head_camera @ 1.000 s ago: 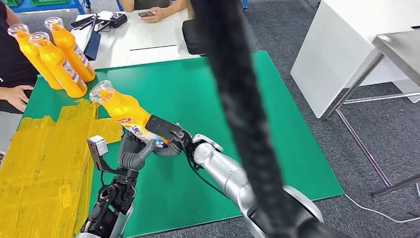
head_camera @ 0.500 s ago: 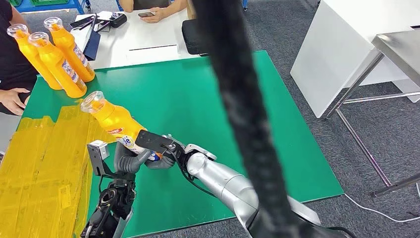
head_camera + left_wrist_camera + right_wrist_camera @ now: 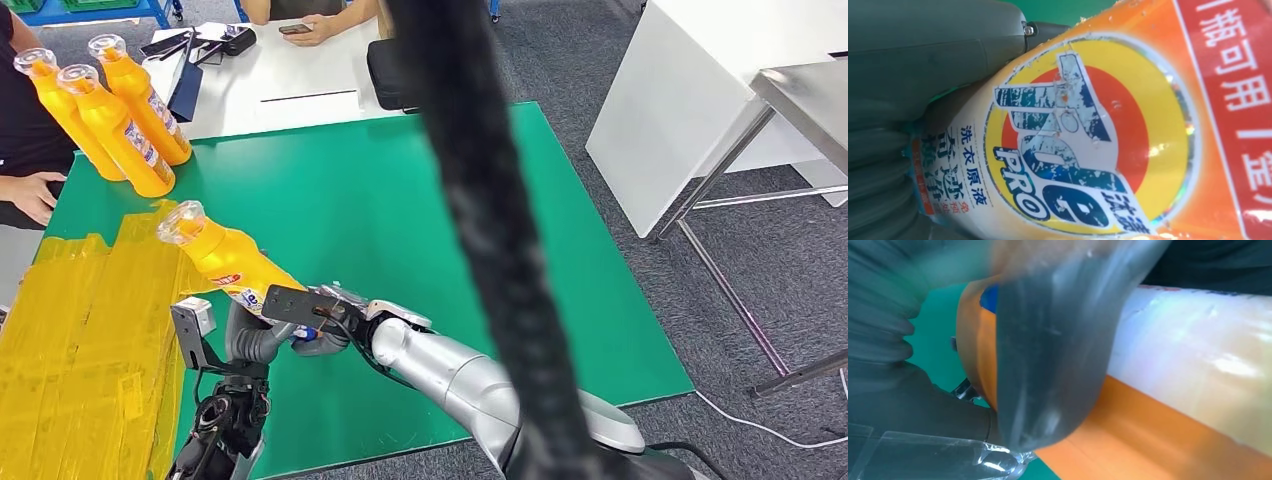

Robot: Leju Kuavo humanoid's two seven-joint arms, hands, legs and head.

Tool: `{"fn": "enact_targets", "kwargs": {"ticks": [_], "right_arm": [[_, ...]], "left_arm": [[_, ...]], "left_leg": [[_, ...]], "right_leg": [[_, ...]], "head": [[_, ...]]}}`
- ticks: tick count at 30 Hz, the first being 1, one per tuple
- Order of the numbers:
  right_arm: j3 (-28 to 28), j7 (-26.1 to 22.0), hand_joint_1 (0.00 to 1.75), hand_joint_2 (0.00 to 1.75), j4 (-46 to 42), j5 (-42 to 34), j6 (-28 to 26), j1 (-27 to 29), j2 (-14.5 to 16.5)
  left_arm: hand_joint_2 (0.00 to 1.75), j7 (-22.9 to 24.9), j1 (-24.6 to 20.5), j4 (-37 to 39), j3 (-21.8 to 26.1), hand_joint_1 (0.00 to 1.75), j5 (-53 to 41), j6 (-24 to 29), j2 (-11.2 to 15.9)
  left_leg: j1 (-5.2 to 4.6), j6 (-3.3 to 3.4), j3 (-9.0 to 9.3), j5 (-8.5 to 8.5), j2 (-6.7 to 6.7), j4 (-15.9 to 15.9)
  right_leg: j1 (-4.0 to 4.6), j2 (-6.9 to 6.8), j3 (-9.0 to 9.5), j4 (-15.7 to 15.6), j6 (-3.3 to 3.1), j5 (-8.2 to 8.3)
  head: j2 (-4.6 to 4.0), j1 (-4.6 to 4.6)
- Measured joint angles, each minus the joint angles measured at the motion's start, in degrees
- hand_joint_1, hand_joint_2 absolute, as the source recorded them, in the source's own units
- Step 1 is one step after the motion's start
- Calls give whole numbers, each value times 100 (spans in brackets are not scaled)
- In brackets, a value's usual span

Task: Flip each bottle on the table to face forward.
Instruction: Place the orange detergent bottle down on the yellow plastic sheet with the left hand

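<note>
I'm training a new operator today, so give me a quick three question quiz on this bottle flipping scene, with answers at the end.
1. True or false: the held bottle stands upright on the green mat.
2. Which hands grip that bottle? A) left hand only B) right hand only C) both hands
3. Fill in: ___ other orange bottles stand at the mat's far left corner.

Key
1. False: it is tilted, its cap pointing away to the left, over the yellow taped area.
2. C: the left hand and the right hand both hold its lower end.
3. Three.
</note>
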Motion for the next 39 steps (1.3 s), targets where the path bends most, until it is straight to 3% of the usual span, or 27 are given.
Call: {"fn": "enact_targets", "kwargs": {"ticks": [20, 21, 23, 24, 25, 27, 32, 39], "right_arm": [[236, -45, 175, 175, -4, -113, -102, -11, 2], [237, -49, 163, 175, -4, -113, -108, -11, 2], [238, -69, 76, 175, -1, -117, -140, -17, 2], [238, -90, 32, 131, 4, -120, -168, -23, 3], [237, -121, 0, 87, 14, -121, -204, -35, 3], [227, -226, 0, 0, 73, -129, -263, -73, 4], [24, -535, 0, 0, 333, -150, -365, -189, -11], [-878, -939, 0, 0, 409, 73, -618, -721, -555]], "left_arm": [[175, -7, 37, -27, 144, 175, 323, -296, 0], [175, -8, 37, -29, 148, 175, 332, -299, 0], [175, -24, 38, -48, 159, 175, 359, -310, 0], [175, -42, 38, -73, 167, 175, 380, -316, 1], [175, -61, 37, -107, 175, 175, 397, -319, 2], [175, -91, 42, -233, 188, 175, 426, -305, 13], [175, -210, 54, -688, 267, 175, 338, 18, 62], [175, -567, 106, -1471, 728, 175, -925, 2147, 379]], "left_leg": [[0, 0, 0, 0, 1, 0], [0, 0, 0, 0, 1, 0], [0, 0, -1, 0, 1, 0], [0, 0, -1, 0, 1, 0], [0, 0, -1, 0, 1, 0], [1, 0, -2, 0, 1, 0], [1, 0, -3, 1, -3, 0], [1, 3, -6, 10, -15, 0]], "right_leg": [[0, 0, -2, 0, 0, 0], [0, 0, -2, 0, 0, 0], [0, 0, -2, 0, 0, 0], [0, 0, -2, 0, 0, 0], [0, 0, -2, 0, 0, 0], [1, 0, -2, 0, 0, 0], [0, -1, -1, 1, 0, 1], [0, -15, 2, 1, 1, 2]], "head": [[0, 1], [0, 1], [0, 1], [0, 1], [0, 1], [0, 1], [0, 1], [0, 3]]}}
